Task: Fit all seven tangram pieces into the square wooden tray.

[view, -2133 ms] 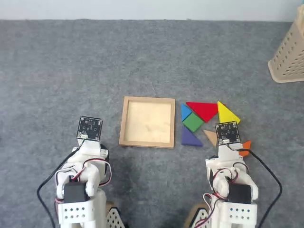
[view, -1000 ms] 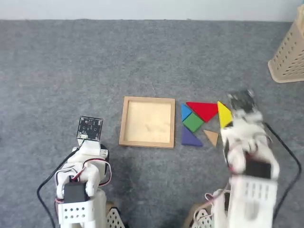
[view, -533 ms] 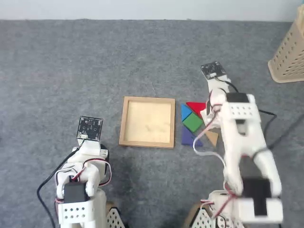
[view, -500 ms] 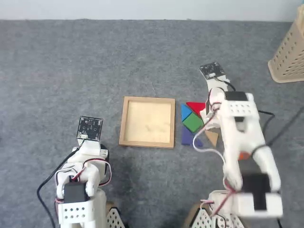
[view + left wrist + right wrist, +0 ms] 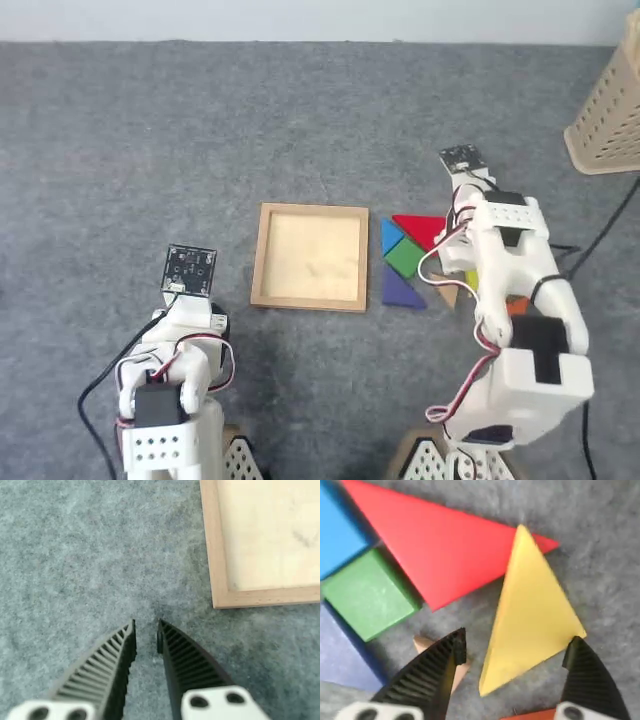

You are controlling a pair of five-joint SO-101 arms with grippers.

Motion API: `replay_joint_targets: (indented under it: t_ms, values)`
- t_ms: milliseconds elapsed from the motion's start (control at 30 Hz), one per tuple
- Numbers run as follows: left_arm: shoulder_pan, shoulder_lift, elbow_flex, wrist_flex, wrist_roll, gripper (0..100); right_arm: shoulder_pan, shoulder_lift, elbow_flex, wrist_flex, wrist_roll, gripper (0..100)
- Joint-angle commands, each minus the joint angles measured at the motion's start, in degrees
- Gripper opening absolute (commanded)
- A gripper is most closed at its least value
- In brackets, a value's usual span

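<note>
Nothing is placed yet. The tray (image 5: 258, 257) sits bare in the middle of the carpet, and by my count all seven pieces are still outside it, clustered just beside its right edge. So the whole job is left.

Running the pieces down from big to small: the red triangle (image 5: 445, 555) lies at the far side of the cluster, with the yellow triangle (image 5: 530, 615) just beside it, the two nearly meeting at a tip. The purple triangle (image 5: 400, 290) is nearest the tray's near corner. The green square (image 5: 405, 257) is tucked against the red one, and the blue piece (image 5: 390, 235) is next to the tray wall. The tan triangle (image 5: 445, 290) and an orange piece (image 5: 515, 303) peek out from under my right arm.

Now the grippers. The right gripper (image 5: 517, 642) is spread wide and holds nothing. Its jaws straddle the near end of the yellow triangle, one over the tan piece, the other just beside the yellow's outer corner. Whether either pad touches wood, I can't tell. My read is I'm lined up to pinch the yellow one.

The left gripper (image 5: 146, 626) is all but closed on nothing. It points at the carpet near the tray's near-left corner, clear of the rim.
</note>
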Motion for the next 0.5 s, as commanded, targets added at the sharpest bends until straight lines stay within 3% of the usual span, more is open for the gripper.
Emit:
replay_joint_targets:
  t_ms: [0, 233, 467]
  values:
    - [0.1, -1.2, -0.6, 0.0, 0.4, 7, 2.1, 1.9, -3.1, -2.3, -0.3, 30.4]
    - [0.1, -1.2, -0.6, 0.0, 0.4, 7, 2.3, 2.8, -3.2, -3.2, -0.5, 13.1]
    - [0.1, -1.2, -0.6, 0.0, 0.4, 7, 2.4, 2.5, -3.2, -3.2, -0.8, 7.3]
